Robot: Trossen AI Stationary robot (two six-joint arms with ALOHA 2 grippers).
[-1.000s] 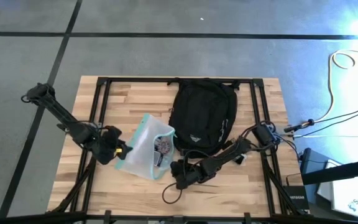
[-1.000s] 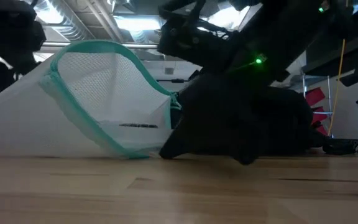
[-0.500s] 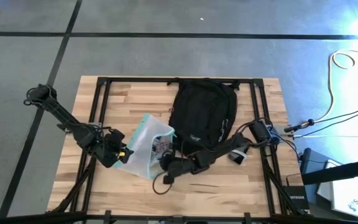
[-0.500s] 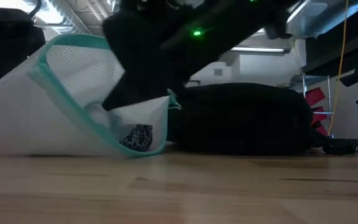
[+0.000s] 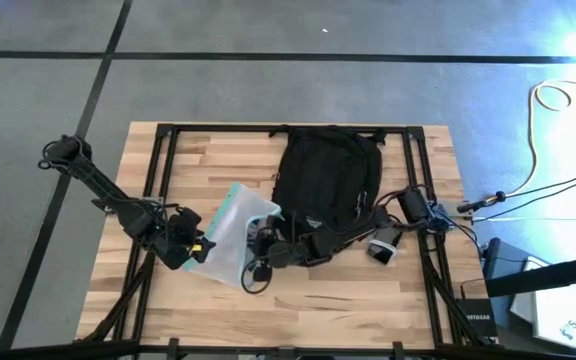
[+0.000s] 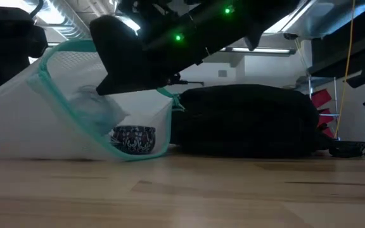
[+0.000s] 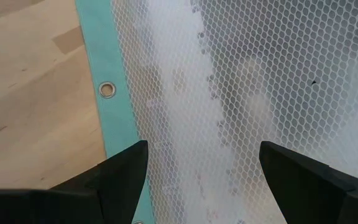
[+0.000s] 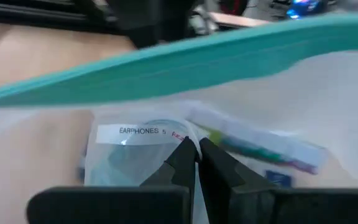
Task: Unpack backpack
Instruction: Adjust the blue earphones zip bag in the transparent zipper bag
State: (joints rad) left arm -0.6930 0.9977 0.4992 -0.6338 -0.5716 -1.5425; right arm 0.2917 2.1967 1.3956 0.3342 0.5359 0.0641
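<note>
Pinching my right gripper (image 8: 196,151) tight inside the mesh pouch (image 5: 230,232), tips clenched against a clear packet labelled earphones (image 8: 143,149). My left gripper (image 7: 201,168) straddles the pouch's teal edge, fingers spread. The backpack (image 5: 326,183) lies just beside the pouch on the wooden table (image 5: 208,158); grey floor beyond.

You see a clear mesh pouch (image 5: 230,232) with a teal edge lying on the wooden bench (image 5: 218,155), toward its front. In the low view the pouch's mouth (image 6: 81,54) stands raised above the bench top. Inside the pouch you can make out a small dark patterned item (image 6: 134,139), a clear packet (image 8: 138,149) labelled "EARPHONES", and beside that packet a green and blue item (image 8: 263,152). A metal eyelet (image 7: 107,89) sits in the pouch's teal border.
</note>
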